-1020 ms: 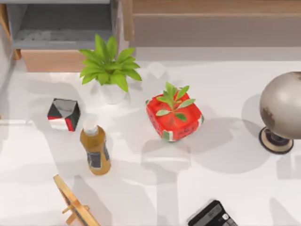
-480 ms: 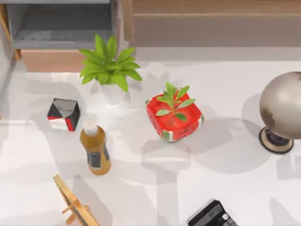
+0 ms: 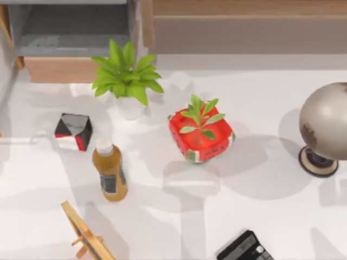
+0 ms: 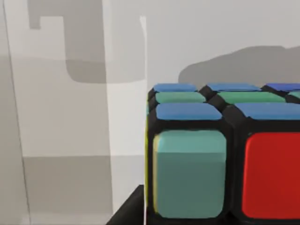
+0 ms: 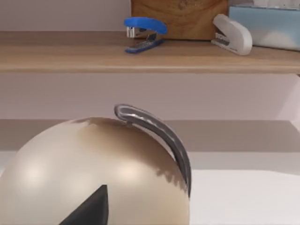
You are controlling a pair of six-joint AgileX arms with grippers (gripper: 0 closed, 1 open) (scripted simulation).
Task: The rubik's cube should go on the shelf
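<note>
**Rubik's cube fills the left wrist camera; shelf stands at the table's far edge**

The white table [image 3: 260,216] is the largest thing in the top view, and along its far edge runs the shelf [image 3: 244,8], a wide light-brown ledge with a grey-brown front panel. The right wrist view looks along that same shelf [image 5: 93,54], where a blue stapler [image 5: 143,33] and a white stapler [image 5: 232,33] lie on the wood, well apart from each other. Just in front of the right wrist camera sits the globe [image 5: 93,173], its metal arc curving over the top; in the top view the globe [image 3: 325,122] stands at the table's right edge. To the left of the shelf is a grey cubby [image 3: 70,32].

The rubik's cube [image 4: 225,154] sits very near the left wrist camera, showing blue, green, teal and red stickers in a black grid. Whether the left gripper's fingers are closed on it, I cannot tell; the same goes for the right gripper.

Mid-table stand the red planter [image 3: 201,135], a leafy potted plant [image 3: 126,76], an amber bottle [image 3: 109,172] and a black-white-red box [image 3: 72,131] just beside the bottle.
</note>
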